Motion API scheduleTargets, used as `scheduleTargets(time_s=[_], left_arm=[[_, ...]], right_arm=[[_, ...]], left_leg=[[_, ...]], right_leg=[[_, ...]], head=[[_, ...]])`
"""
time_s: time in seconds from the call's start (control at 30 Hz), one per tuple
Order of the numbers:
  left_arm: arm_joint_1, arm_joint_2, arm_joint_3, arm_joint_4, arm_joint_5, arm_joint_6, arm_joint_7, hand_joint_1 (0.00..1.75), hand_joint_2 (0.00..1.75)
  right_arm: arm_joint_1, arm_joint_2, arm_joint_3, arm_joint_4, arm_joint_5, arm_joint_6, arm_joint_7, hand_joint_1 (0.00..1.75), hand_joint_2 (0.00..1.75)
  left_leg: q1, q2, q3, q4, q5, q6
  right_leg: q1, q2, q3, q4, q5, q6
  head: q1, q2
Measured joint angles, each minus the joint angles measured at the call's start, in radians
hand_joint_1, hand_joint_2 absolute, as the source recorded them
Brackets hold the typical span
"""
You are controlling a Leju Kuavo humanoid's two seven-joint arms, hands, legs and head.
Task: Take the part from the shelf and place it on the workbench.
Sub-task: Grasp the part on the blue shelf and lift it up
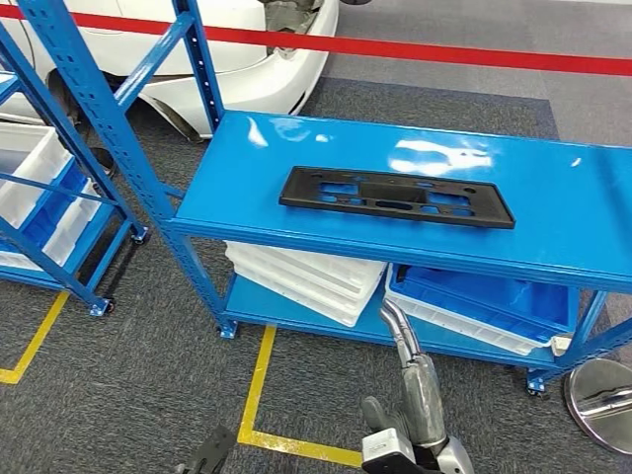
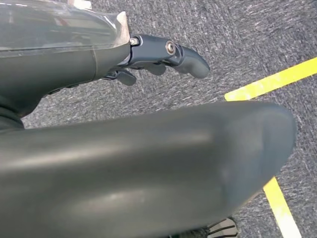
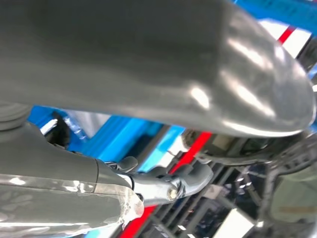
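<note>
Head view shows my right hand (image 1: 406, 341) raised in front of the lower edge of the blue shelf (image 1: 246, 197), fingers extended upward and apart, holding nothing. Right wrist view confirms this: the thumb and the darker fingers (image 3: 186, 181) stand apart with no object between them, against blue framing and a red stripe.

Left wrist view shows my left hand (image 2: 164, 54) hanging over grey carpet (image 2: 242, 34) crossed by yellow floor tape (image 2: 269, 82). Its fingers are slightly curled and apart, holding nothing.

Above and beyond my right hand, the part (image 1: 395, 196), a flat black rectangular plate with cut-outs, lies flat on the top level of the blue shelf, roughly at its middle. Neither hand touches it.

Directly behind my right hand, on the lower level, a stack of white trays (image 1: 305, 281) sits to the left, and blue trays (image 1: 484, 306) sit to the right.

Further left stands a second blue rack (image 1: 74, 109) holding white bins (image 1: 30, 168). Beyond the shelf, a red barrier tape (image 1: 447, 49) runs across, with a white car (image 1: 246, 69) behind it.
</note>
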Motion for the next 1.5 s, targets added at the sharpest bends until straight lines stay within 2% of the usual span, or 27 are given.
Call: scheduleTargets(time_s=[0.07, 0.1, 0.2, 0.23, 0.27, 0.3, 0.37, 0.4, 0.43, 0.53, 0.6, 0.63, 0.73, 0.77, 0.8, 0.87, 0.93, 1.0, 1.07, 1.1, 1.17, 1.23, 1.27, 1.3, 1.4, 1.47, 1.5], left_arm=[[-0.003, -0.001, 0.0, 0.0, 0.0, 0.0, 0.0, 0.0, 0.0], [-0.004, -0.001, 0.0, 0.0, 0.0, 0.0, 0.0, 0.0, 0.0], [0.0, -0.001, 0.0, 0.001, 0.0, 0.001, 0.002, 0.0, 0.0], [0.004, -0.001, 0.0, 0.001, 0.0, 0.001, 0.002, 0.0, 0.0], [0.006, -0.001, 0.0, 0.001, 0.0, 0.001, 0.002, 0.0, 0.0], [0.008, -0.001, 0.0, 0.001, 0.0, 0.001, 0.003, 0.0, 0.0], [0.009, 0.0, 0.0, 0.001, 0.0, 0.001, 0.003, 0.0, 0.0], [0.01, 0.0, 0.001, 0.001, 0.0, 0.001, 0.003, 0.0, 0.0], [0.009, 0.001, 0.001, 0.002, 0.0, 0.0, 0.003, 0.0, 0.0], [0.008, 0.0, 0.001, 0.002, 0.0, 0.001, 0.004, 0.0, 0.0], [0.008, 0.0, 0.001, 0.002, 0.0, 0.001, 0.004, 0.0, 0.0], [0.007, -0.001, 0.001, 0.003, 0.0, 0.001, 0.004, 0.0, 0.0], [0.008, -0.001, 0.002, 0.004, 0.0, 0.001, 0.005, 0.0, 0.0], [0.009, -0.001, 0.002, 0.004, 0.0, 0.001, 0.005, 0.0, 0.0], [0.01, -0.001, 0.002, 0.004, 0.0, 0.001, 0.005, 0.0, 0.0], [0.011, -0.002, 0.002, 0.004, 0.0, 0.001, 0.005, 0.0, 0.0], [0.009, -0.003, 0.002, 0.004, 0.0, 0.001, 0.006, 0.0, 0.0], [0.007, -0.004, 0.002, 0.005, -0.001, 0.001, 0.005, 0.0, 0.0], [0.007, -0.004, 0.002, 0.005, -0.001, 0.001, 0.005, 0.0, 0.0], [0.006, -0.004, 0.002, 0.006, -0.002, 0.001, 0.005, 0.0, 0.0], [0.002, -0.004, 0.002, 0.006, -0.002, 0.001, 0.005, 0.0, 0.0], [0.003, -0.004, 0.002, 0.006, -0.002, 0.0, 0.005, 0.0, 0.0], [0.006, -0.004, 0.002, 0.006, -0.002, 0.001, 0.005, 0.0, 0.0], [0.008, -0.004, 0.002, 0.006, -0.002, 0.001, 0.005, 0.0, 0.0], [0.009, -0.004, 0.002, 0.006, -0.002, 0.001, 0.005, 0.0, 0.0], [0.008, -0.004, 0.002, 0.008, -0.004, 0.0, 0.005, 0.0, 0.0], [0.009, -0.004, 0.002, 0.009, -0.006, 0.0, 0.006, 0.0, 0.0]], right_arm=[[0.001, 0.001, -0.001, -0.002, 0.001, 0.0, 0.0, 0.0, 0.0], [-0.001, 0.003, -0.002, -0.003, 0.001, 0.001, 0.0, 0.0, 0.0], [-0.004, 0.006, -0.003, -0.004, 0.001, 0.004, -0.001, 0.0, 0.0], [-0.003, 0.006, -0.003, -0.004, 0.001, 0.006, -0.001, 0.0, 0.0], [-0.002, 0.007, -0.003, -0.004, 0.001, 0.008, -0.001, 0.0, 0.0], [-0.001, 0.007, -0.003, -0.004, 0.0, 0.01, -0.002, 0.0, 0.0], [0.0, 0.008, -0.003, -0.005, -0.002, 0.014, -0.004, 0.0, 0.0], [0.0, 0.008, -0.004, -0.006, -0.005, 0.016, -0.005, 0.0, 0.0], [0.0, 0.009, -0.004, -0.007, -0.007, 0.017, -0.006, 0.0, 0.0], [0.002, 0.01, -0.004, -0.011, -0.013, 0.022, -0.01, 0.0, 0.0], [0.001, 0.01, -0.005, -0.015, -0.014, 0.023, -0.014, 0.0, 0.0], [0.0, 0.01, -0.006, -0.017, -0.015, 0.023, -0.014, 0.0, 0.0], [0.003, 0.009, -0.008, -0.018, -0.017, 0.023, -0.014, 0.0, 0.0], [0.004, 0.009, -0.009, -0.018, -0.017, 0.023, -0.014, 0.0, 0.0], [0.005, 0.009, -0.01, -0.018, -0.017, 0.023, -0.014, 0.0, 0.0], [0.005, 0.009, -0.013, -0.018, -0.017, 0.022, -0.014, 0.0, 0.0], [0.005, 0.009, -0.019, -0.019, -0.017, 0.021, -0.013, 0.0, 0.0], [0.006, 0.009, -0.024, -0.02, -0.016, 0.02, -0.012, 0.0, 0.0], [0.006, 0.01, -0.026, -0.023, -0.015, 0.02, -0.01, 0.0, 0.0], [0.004, 0.01, -0.027, -0.024, -0.014, 0.021, -0.009, 0.0, 0.0], [0.003, 0.011, -0.028, -0.025, -0.013, 0.025, -0.004, 0.0, 0.0], [0.003, 0.011, -0.03, -0.025, -0.011, 0.029, 0.0, 0.0, 0.87], [0.004, 0.011, -0.031, -0.024, -0.01, 0.03, 0.002, 0.0, 1.31], [0.005, 0.011, -0.032, -0.024, -0.008, 0.031, 0.002, 0.0, 1.75], [0.004, 0.011, -0.034, -0.022, -0.006, 0.032, 0.003, 0.0, 1.75], [0.004, 0.01, -0.034, -0.022, -0.006, 0.032, 0.003, 0.0, 1.75], [0.004, 0.01, -0.034, -0.022, -0.006, 0.032, 0.004, 0.0, 1.75]], left_leg=[[0.003, -0.005, 0.0, 0.011, -0.013, -0.005], [0.002, -0.011, -0.018, 0.049, -0.031, -0.004], [-0.011, -0.026, -0.15, 0.269, -0.102, 0.009], [-0.015, -0.028, -0.19, 0.32, -0.104, 0.014], [-0.021, -0.03, -0.213, 0.333, -0.083, 0.022], [-0.026, -0.032, -0.218, 0.305, -0.041, 0.032], [-0.038, -0.038, -0.197, 0.196, 0.057, 0.056], [-0.043, -0.041, -0.183, 0.149, 0.085, 0.064], [-0.048, -0.044, -0.173, 0.119, 0.091, 0.07], [-0.05, -0.046, -0.155, 0.078, 0.069, 0.075], [-0.043, -0.047, -0.137, 0.062, 0.066, 0.078], [-0.04, -0.047, -0.126, 0.057, 0.063, 0.08], [-0.037, -0.046, -0.104, 0.054, 0.047, 0.083], [-0.037, -0.046, -0.094, 0.054, 0.039, 0.082], [-0.037, -0.046, -0.083, 0.054, 0.031, 0.08], [-0.036, -0.046, -0.057, 0.052, 0.013, 0.075], [-0.036, -0.046, -0.043, 0.049, 0.0, 0.066], [-0.036, -0.043, -0.035, 0.048, -0.004, 0.055], [-0.037, -0.041, -0.026, 0.056, -0.008, 0.047], [-0.037, -0.041, -0.033, 0.079, -0.014, 0.044], [-0.035, -0.041, -0.088, 0.18, -0.047, 0.038], [-0.033, -0.041, -0.17, 0.291, -0.088, 0.031], [-0.032, -0.041, -0.198, 0.314, -0.093, 0.028], [-0.03, -0.041, -0.211, 0.307, -0.078, 0.026], [-0.027, -0.042, -0.189, 0.161, 0.05, 0.026], [-0.031, -0.042, -0.178, 0.098, 0.086, 0.038], [-0.034, -0.042, -0.178, 0.092, 0.08, 0.047]], right_leg=[[0.001, 0.005, 0.005, -0.001, -0.008, -0.018], [0.001, 0.007, 0.011, -0.003, -0.012, -0.026], [0.011, 0.013, 0.028, -0.005, -0.027, -0.045], [0.015, 0.018, 0.035, -0.005, -0.033, -0.049], [0.019, 0.024, 0.045, -0.005, -0.04, -0.051], [0.023, 0.03, 0.058, -0.005, -0.049, -0.051], [0.029, 0.037, 0.084, -0.005, -0.068, -0.049], [0.03, 0.041, 0.092, -0.005, -0.075, -0.045], [0.029, 0.043, 0.094, -0.006, -0.08, -0.039], [0.026, 0.042, 0.09, -0.004, -0.08, -0.02], [0.026, 0.035, 0.075, 0.031, -0.093, -0.009], [0.025, 0.031, 0.051, 0.075, -0.109, -0.003], [0.018, 0.025, -0.062, 0.239, -0.153, 0.011], [0.017, 0.024, -0.084, 0.252, -0.141, 0.013], [0.017, 0.023, -0.087, 0.228, -0.109, 0.013], [0.019, 0.018, -0.055, 0.111, -0.018, 0.007], [0.028, 0.013, -0.031, 0.027, 0.02, -0.009], [0.035, 0.012, -0.028, 0.008, 0.012, -0.025], [0.03, 0.015, -0.009, -0.005, 0.011, -0.038], [0.027, 0.016, 0.003, -0.012, 0.009, -0.043], [0.024, 0.017, 0.023, -0.021, 0.002, -0.051], [0.023, 0.019, 0.034, -0.021, -0.01, -0.054], [0.023, 0.021, 0.042, -0.021, -0.017, -0.053], [0.023, 0.024, 0.052, -0.021, -0.025, -0.051], [0.022, 0.028, 0.089, -0.02, -0.053, -0.038], [0.022, 0.029, 0.098, -0.018, -0.067, -0.024], [0.023, 0.03, 0.1, -0.017, -0.071, -0.017]], head=[[-0.003, 0.0], [-0.004, 0.0], [-0.007, 0.0], [-0.007, 0.0], [-0.007, 0.0], [-0.007, 0.0], [-0.005, 0.0], [-0.003, 0.0], [-0.002, 0.0], [-0.002, 0.0], [0.0, 0.0], [0.002, 0.0], [0.004, 0.0], [0.004, 0.0], [0.004, 0.0], [0.004, 0.0], [0.003, 0.0], [0.002, 0.0], [0.001, 0.0], [0.0, 0.0], [-0.003, 0.0], [-0.005, 0.0], [-0.006, 0.0], [-0.006, 0.0], [-0.005, 0.0], [-0.005, 0.0], [-0.005, 0.0]])
